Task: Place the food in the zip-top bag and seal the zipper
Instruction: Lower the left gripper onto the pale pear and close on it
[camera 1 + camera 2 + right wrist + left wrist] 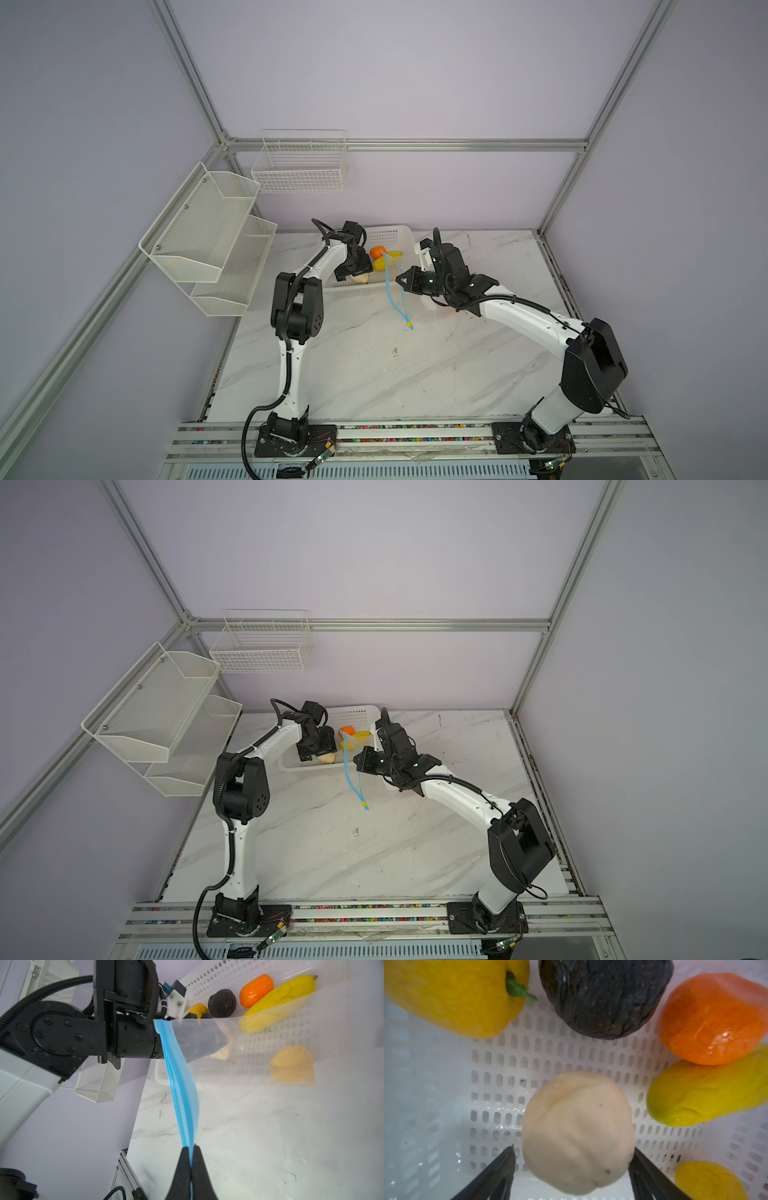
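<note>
The food lies in a white perforated basket [390, 235]. In the left wrist view I see a yellow pepper [452, 995], a dark grey-black piece [604, 995], an orange one [714, 1020], an elongated yellow one [702, 1093] and a bumpy cream-white piece [577, 1132]. My left gripper [574, 1147] is down in the basket, open, straddling the cream-white piece. One finger touches it and the other stands a little off. My right gripper [191, 1147] is shut on the light-blue zipper [182, 1088] of the clear zip-top bag [270, 1105], holding it up beside the basket. The yellow slider [409, 323] hangs at the zipper's low end.
The basket stands at the back of the marble table [374, 365]. White mesh shelves [208, 237] and a wire basket [299, 166] hang on the left and back walls. An aluminium rail [415, 432] with both arm bases runs along the front edge.
</note>
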### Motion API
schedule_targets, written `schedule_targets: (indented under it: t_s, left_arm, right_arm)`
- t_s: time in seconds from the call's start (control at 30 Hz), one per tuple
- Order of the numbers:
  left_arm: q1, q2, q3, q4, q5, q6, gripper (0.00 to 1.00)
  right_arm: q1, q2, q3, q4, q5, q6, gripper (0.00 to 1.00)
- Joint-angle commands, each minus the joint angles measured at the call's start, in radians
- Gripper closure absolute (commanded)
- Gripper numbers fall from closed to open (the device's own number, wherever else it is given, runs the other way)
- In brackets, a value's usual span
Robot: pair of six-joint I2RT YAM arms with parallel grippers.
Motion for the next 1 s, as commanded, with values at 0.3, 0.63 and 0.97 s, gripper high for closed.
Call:
schedule_targets:
  t_s: [0.3, 0.63, 0.97]
  left_arm:
    - [0.004, -0.003, 0.006, -0.003, -0.020, -0.011, 0.22]
    - [0.004, -0.028, 0.015, -0.003, -0.007, -0.009, 0.33]
    - [0.004, -0.076, -0.022, -0.003, -0.013, -0.001, 0.37]
  right_arm:
    - [-0.005, -0.023, -0.006, 0.028, 0.006, -0.004, 1.00]
    - [-0.005, -0.016, -0.005, 0.029, 0.003, -0.005, 1.00]
    - [-0.005, -0.016, 0.001, 0.027, 0.007, -0.006, 1.00]
